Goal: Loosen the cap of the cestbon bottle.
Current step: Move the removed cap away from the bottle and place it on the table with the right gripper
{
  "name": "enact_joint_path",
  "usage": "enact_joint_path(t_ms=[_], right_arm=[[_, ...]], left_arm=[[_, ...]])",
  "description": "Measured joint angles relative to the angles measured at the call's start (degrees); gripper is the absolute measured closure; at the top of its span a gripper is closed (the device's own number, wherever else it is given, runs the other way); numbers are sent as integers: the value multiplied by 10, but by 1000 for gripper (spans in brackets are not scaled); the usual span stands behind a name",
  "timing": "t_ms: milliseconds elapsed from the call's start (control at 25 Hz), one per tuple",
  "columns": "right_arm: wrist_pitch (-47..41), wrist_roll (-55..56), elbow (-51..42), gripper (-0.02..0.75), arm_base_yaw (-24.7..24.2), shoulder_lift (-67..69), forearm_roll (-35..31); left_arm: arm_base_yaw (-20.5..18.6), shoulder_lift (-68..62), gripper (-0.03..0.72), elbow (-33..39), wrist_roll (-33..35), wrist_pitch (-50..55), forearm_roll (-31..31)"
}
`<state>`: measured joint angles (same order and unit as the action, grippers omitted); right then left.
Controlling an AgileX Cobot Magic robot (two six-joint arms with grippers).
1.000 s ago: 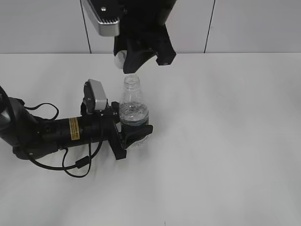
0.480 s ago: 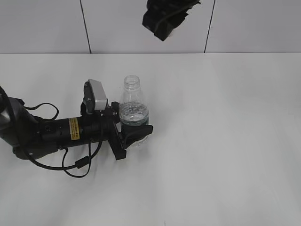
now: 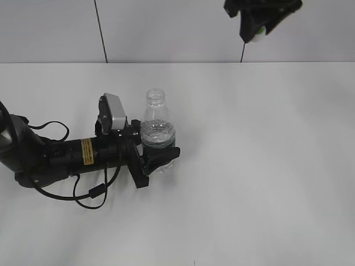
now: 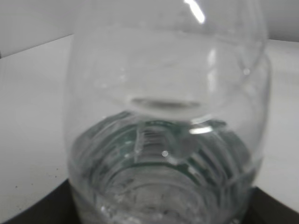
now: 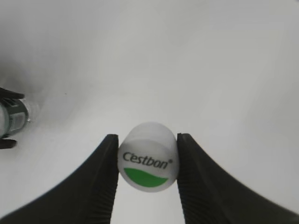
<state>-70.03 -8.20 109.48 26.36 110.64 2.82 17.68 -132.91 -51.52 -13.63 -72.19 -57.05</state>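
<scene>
One cestbon bottle (image 3: 157,132) stands upright on the white surface (image 3: 266,166), left of centre in the exterior view, its neck open with nothing screwed on. One cap (image 5: 149,163) is in sight, off the bottle: in the right wrist view it sits at lower centre, white with "Cestbon" lettering and a green half-circle on top, pinched between two black fingers (image 5: 101,182) that touch it on either side. So the right gripper (image 5: 148,161) is clenched on the cap. In the exterior view that gripper (image 3: 259,21) hangs at the upper right edge of the frame, well apart from the bottle, a small touch of white and green showing at its tip.

The left gripper (image 3: 156,155) reaches in from the left of the frame, lying low along the surface, and grasps the bottle around its lower body at the dark green label band. The left wrist view is filled by the clear bottle (image 4: 168,126), blurred and very close, with water in its lower part.

Two arms, one bottle, one cap.
</scene>
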Motion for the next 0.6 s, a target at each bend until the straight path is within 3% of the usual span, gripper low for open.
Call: enact_joint_path(t_ms=[240,440,600], right_arm=[[3,-28,-112,446,-92,0,-34],[104,-56,-227,446,-141,0,-79],[192,-71,-298,446,-153,2,-88]], left_arm=[[0,0,282,0,0,0,0],[-1,0,282,0,0,-1,-1],[-1,0,282,0,0,-1,-1]])
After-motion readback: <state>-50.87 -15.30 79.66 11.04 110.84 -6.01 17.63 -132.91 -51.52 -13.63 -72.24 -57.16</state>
